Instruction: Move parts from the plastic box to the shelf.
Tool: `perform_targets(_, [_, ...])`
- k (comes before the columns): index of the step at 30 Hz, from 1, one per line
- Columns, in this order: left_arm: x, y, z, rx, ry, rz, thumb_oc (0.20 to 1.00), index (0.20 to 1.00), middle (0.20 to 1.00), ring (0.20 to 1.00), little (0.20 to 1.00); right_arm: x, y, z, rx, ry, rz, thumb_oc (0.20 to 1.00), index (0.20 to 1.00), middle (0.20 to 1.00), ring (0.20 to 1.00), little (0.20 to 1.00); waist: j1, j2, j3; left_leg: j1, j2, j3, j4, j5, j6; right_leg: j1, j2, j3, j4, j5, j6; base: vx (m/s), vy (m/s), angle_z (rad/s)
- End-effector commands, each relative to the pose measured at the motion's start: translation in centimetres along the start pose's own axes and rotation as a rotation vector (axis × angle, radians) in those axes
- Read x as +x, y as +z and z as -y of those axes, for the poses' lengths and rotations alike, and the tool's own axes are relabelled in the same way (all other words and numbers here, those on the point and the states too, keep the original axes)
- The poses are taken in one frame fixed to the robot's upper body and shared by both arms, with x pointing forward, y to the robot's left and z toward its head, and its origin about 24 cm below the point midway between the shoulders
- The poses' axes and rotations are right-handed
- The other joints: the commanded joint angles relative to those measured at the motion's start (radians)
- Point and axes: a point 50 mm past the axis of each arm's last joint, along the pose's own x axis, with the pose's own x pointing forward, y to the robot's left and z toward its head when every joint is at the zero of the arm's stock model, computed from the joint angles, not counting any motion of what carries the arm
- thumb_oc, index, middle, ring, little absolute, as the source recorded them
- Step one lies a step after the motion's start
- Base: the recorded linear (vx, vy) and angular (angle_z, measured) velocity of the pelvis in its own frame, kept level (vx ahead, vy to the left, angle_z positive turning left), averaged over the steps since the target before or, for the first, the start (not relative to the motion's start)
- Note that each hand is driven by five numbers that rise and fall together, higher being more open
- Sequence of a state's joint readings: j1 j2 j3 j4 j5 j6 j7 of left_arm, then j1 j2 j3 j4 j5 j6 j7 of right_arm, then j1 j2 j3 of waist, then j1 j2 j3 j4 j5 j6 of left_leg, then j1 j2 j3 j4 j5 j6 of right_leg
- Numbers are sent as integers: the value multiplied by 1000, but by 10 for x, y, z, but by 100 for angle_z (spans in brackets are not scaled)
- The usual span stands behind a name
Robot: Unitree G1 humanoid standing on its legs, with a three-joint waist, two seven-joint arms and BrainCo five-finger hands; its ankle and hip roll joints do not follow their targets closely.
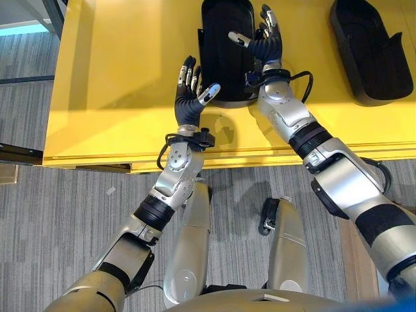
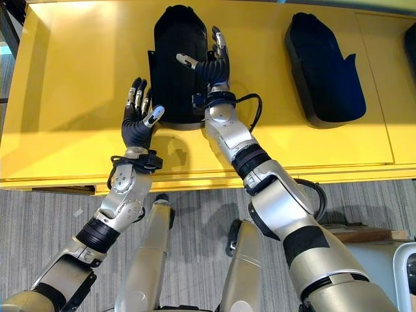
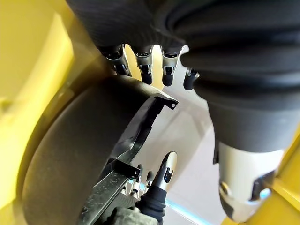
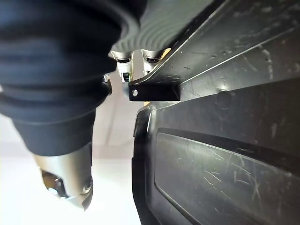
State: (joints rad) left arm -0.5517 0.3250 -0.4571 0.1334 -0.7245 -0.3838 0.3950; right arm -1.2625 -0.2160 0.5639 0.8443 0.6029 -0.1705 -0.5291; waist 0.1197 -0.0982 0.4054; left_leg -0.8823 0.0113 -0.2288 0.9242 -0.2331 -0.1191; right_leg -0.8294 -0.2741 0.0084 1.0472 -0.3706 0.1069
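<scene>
1. Arms silver-grey w/ black bands at joints.
2. Left hand & right hand: dark ribbed covers.
3. Fingers silver, dark tips.
4. Black cables loop at both wrists.

A black part lay on the yellow table between the two hands. The left hand hovered beside it, fingers spread; the right hand seemingly touched its far edge. Another black part lay well beyond the right hand.
</scene>
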Motion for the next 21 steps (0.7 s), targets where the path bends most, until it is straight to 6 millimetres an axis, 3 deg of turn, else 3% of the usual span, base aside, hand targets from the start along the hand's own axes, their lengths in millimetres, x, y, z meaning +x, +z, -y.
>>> perform_targets(1, [-40, -54, 21, 16, -101, -270, 1000, 1000, 1000, 1000, 1000, 5, 88, -43, 32, 144, 301, 1000, 1000, 1000, 1000, 1000, 11, -10, 66, -6, 2, 18, 28, -61, 66, 38, -3, -29, -18, -21, -61, 0, 0, 0])
perform_targets(5, [-31, -23, -21, 122, 56, -115, 1000, 1000, 1000, 1000, 1000, 7, 91, -14, 12, 83, 356, 1000, 1000, 1000, 1000, 1000, 10, -6, 64, -12, 1, 24, 32, -62, 66, 34, -3, -27, -15, -23, -59, 0, 0, 0])
perform_targets(6, [-31, -23, -21, 122, 56, -115, 1000, 1000, 1000, 1000, 1000, 7, 91, -14, 12, 83, 355, 1000, 1000, 1000, 1000, 1000, 10, -6, 63, -12, 1, 24, 32, -62, 66, 34, -3, -27, -15, -23, -59, 0, 0, 0])
perform_targets(7, [-28, -6, -38, 178, 121, -37, 1000, 1000, 1000, 1000, 1000, 7, 91, -2, 3, 61, 374, 1000, 1000, 1000, 1000, 1000, 10, -4, 64, -15, 1, 25, 38, -65, 66, 30, -5, -27, -10, -25, -58, 0, 0, 0])
perform_targets(12, [-31, 27, -84, 251, 340, 104, 1000, 1000, 1000, 1000, 1000, 5, 87, 29, -40, 21, 398, 1000, 1000, 1000, 1000, 1000, 11, -2, 62, -23, 0, 30, 49, -68, 65, 24, -7, -22, -3, -29, -58, 0, 0, 0])
perform_targets(21, [-43, 59, -129, 306, 581, 239, 1000, 1000, 1000, 1000, 1000, -6, 84, 71, -34, -7, 435, 1000, 1000, 1000, 1000, 1000, 6, -6, 59, -29, 2, 33, 52, -71, 66, 15, -8, -19, 3, -35, -58, 0, 0, 0])
